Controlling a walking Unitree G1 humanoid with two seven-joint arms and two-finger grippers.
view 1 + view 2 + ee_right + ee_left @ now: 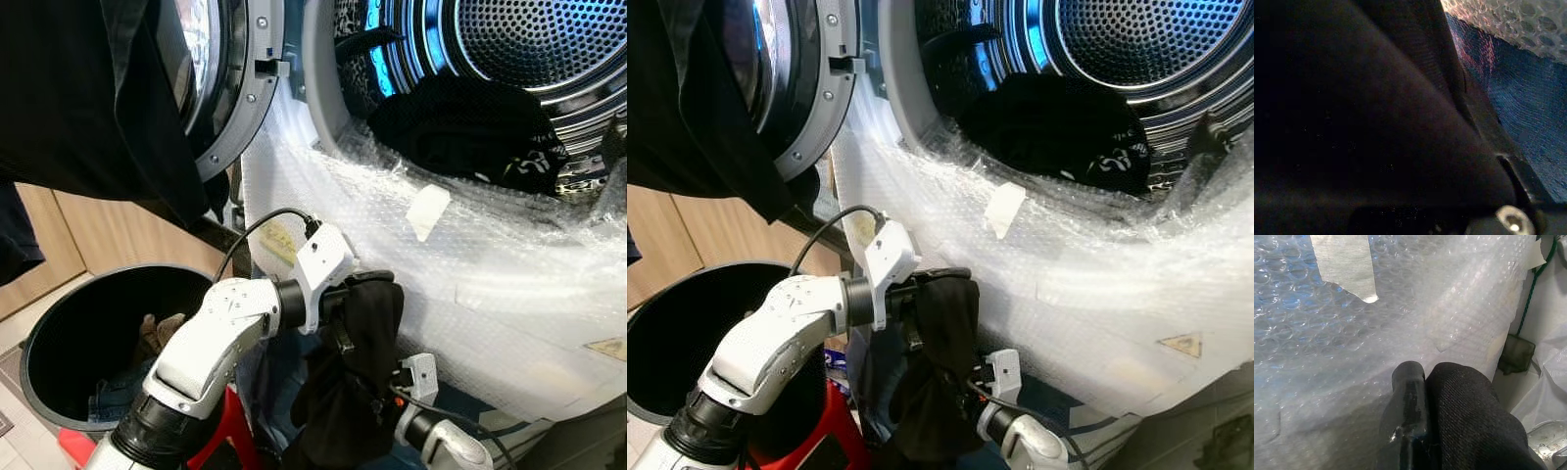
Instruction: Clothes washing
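Observation:
The washing machine's drum (pixel 534 44) stands open at the upper right, with black clothes (pixel 460 127) lying at its mouth. Below it, in front of the bubble-wrapped machine front (pixel 509 264), my left gripper (pixel 361 294) is shut on a black garment (pixel 343 392) that hangs down from it. In the left wrist view one black finger (pixel 1408 401) presses against the black cloth (pixel 1469 421). My right arm's wrist (pixel 436 426) sits low to the right of the hanging garment, and dark cloth (pixel 1352 122) covers most of the right wrist view.
The round door (pixel 235 88) is swung open to the left, with a dark garment (pixel 88 98) draped in front of it. A black laundry basket (pixel 83 323) with some clothes stands at the lower left. Wooden cabinets (pixel 88 240) are behind it.

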